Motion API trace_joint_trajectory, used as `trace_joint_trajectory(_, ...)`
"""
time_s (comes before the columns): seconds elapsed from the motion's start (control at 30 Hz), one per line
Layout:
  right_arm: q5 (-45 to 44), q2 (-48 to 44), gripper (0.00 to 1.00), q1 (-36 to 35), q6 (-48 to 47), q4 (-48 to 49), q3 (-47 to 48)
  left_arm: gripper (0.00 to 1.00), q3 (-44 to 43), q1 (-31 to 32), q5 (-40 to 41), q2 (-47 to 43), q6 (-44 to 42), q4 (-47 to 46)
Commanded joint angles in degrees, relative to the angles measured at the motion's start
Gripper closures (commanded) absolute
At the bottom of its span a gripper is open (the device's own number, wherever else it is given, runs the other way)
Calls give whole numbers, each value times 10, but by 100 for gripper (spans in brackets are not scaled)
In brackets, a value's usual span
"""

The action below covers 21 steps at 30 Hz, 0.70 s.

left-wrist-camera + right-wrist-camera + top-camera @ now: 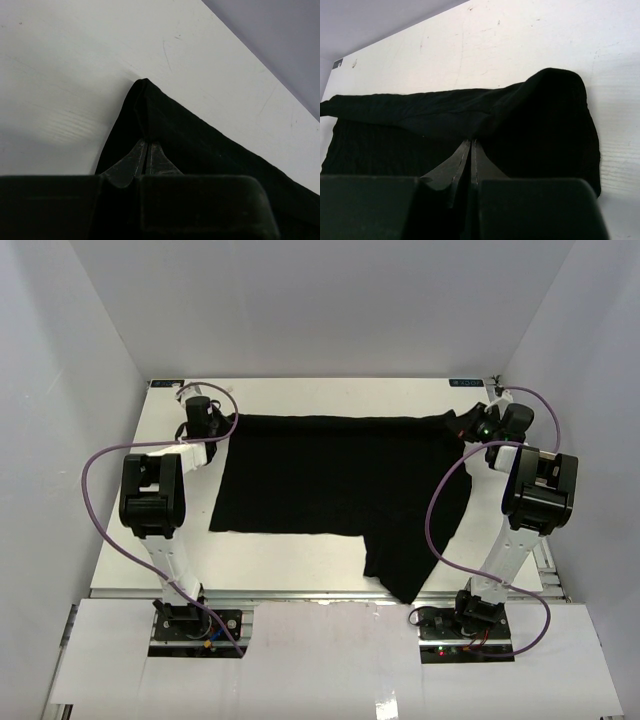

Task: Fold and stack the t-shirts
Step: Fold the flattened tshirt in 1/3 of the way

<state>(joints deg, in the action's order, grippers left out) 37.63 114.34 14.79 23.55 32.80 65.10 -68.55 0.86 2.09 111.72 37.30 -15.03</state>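
The left claw (148, 146) is clamped on one far corner of the black t-shirt (335, 480), near the far left corner of the desk (330, 392); the right claw (471, 148) is pinched shut on bunched cloth near the far right corner; the shirt lies spread between them, one part reaching the near edge.

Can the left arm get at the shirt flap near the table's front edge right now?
Probably not: the left gripper is shut on the t-shirt's far left corner, and that flap lies over by the right arm.
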Motion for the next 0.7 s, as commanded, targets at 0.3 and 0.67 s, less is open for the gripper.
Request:
trace_joint_trajectory(0.3,-8,-20,93,10,-11,-19,-7,92,23,-4,-5,-56,-1,-4)
trace_joint_trajectory(0.67,-12,-17,93,14,-18,-48,-15,92,48,-4,-5,-66,4,-3)
